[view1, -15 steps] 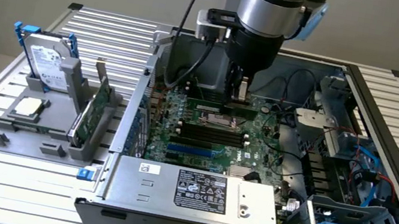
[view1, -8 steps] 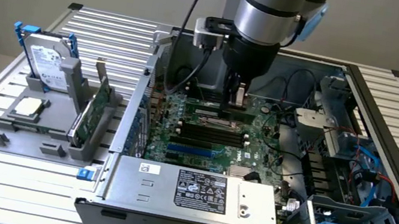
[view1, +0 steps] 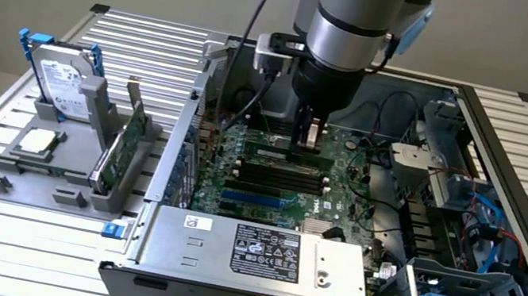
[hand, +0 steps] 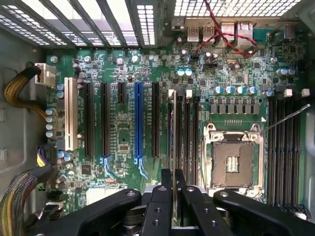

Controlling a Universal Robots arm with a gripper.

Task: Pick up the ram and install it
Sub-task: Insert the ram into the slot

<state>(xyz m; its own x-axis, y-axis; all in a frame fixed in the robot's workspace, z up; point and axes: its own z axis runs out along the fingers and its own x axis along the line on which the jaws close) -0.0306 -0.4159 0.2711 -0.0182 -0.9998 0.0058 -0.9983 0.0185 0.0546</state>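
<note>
While the gripper [hand: 173, 183] is closed on the ram [hand: 173, 128], pinching its two flat faces, the stick shows edge-on in the wrist view as a thin line coming out from between the fingers. Its long axis runs along the gap between them and parallel to the bank of black memory slots [hand: 189, 132] on the motherboard [hand: 123, 73] beneath. That line appears to lie over the slot of the bank farthest from the CPU socket [hand: 231, 162], so the target sits straight below the gripper rather than off to either side. In the exterior view the gripper [view1: 308, 147] hangs low inside the open computer case [view1: 251, 291], just above the board. I judge the alignment close, with only a downward gap left. Whether the ram's lower edge already touches the slot cannot be told.
</note>
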